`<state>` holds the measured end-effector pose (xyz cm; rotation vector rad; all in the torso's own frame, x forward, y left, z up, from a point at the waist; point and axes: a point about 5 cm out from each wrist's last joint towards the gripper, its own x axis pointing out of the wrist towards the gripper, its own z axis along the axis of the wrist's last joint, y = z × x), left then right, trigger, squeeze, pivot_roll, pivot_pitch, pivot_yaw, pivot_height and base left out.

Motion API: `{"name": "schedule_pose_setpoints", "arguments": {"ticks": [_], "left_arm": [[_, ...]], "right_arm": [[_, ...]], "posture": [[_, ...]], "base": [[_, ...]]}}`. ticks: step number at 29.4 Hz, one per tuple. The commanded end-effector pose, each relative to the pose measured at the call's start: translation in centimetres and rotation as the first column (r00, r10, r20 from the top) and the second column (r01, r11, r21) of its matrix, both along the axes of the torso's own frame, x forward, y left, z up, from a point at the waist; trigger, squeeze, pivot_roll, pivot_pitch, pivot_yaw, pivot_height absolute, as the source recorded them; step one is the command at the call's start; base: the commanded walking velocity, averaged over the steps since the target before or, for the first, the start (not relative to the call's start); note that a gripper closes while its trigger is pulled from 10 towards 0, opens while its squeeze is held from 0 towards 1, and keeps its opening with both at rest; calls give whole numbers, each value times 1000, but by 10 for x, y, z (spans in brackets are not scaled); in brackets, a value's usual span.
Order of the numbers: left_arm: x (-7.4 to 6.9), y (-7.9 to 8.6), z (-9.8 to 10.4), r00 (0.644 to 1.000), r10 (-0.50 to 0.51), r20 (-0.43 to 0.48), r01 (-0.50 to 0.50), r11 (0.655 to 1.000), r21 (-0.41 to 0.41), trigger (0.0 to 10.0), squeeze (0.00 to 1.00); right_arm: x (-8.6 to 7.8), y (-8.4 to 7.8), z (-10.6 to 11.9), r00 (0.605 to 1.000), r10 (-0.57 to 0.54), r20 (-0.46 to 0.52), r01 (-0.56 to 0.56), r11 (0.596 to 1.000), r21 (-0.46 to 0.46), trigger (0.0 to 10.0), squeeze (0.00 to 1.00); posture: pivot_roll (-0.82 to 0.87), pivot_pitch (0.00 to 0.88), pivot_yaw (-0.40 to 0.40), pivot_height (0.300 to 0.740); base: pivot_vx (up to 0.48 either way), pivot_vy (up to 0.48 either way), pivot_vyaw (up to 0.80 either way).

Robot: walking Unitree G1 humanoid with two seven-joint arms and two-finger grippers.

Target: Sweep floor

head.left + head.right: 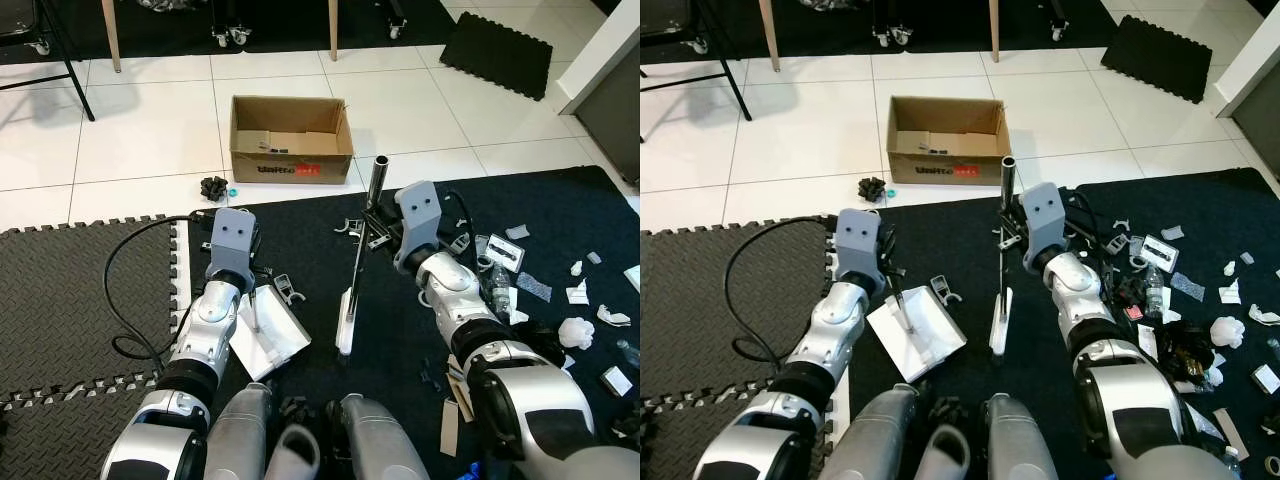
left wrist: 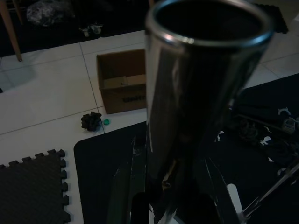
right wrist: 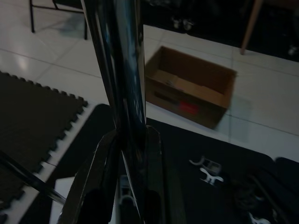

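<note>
You are holding two tools over the black mat (image 1: 310, 215). Your right gripper (image 1: 378, 228) is clamping its fingers (image 3: 107, 177) around the broom handle (image 1: 377, 180), a chrome tube standing nearly upright just right of frame centre, its long axis running down and slightly left to the white broom head (image 1: 346, 322) that is resting on the mat. Your left gripper (image 1: 892, 272) is closing its fingers around the thin handle of the white dustpan (image 1: 917, 333), which is lying flat on the mat at lower centre-left, just beside the broom head.

The relation that matters: the litter (image 1: 560, 290), scraps of paper, wrappers and a small bottle, is lying scattered at the right of the frame, well apart from the broom head and on the far side of your right arm from the pan. So the broom is sitting between debris and dustpan, and the right arm is the nearer one to the mess. By my reading, you are needing to carry the head rightward past the scraps, then draw it back left toward the pan. A cardboard box (image 1: 290, 140) is sitting on the white tiles at upper centre.
</note>
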<state>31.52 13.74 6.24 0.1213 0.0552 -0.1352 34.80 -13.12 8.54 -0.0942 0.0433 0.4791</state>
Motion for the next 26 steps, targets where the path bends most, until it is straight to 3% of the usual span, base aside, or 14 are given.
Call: {"name": "schedule_pose_setpoints", "arguments": {"ticks": [1,11,17,26], "left_arm": [[0,12,7,999,3,38,-4,1000,31,10000,0],[-5,23,9,999,-26,34,23,996,81,10000,0],[-9,16,6,999,-45,23,43,996,72,10000,0],[-7,19,11,998,-45,31,42,996,76,10000,0]], "right_arm": [[5,12,10,999,11,30,-12,999,36,10000,0],[-3,41,2,998,59,15,-60,993,99,10000,0],[-8,41,-4,998,62,6,-62,994,88,10000,0],[-9,42,-6,999,45,-5,-44,995,91,10000,0]], "posture": [[71,168,-39,740],[99,190,8,740],[91,200,7,740],[95,192,7,740]], "base": [[0,0,0],[0,0,0],[0,0,0],[0,0,0]]}}
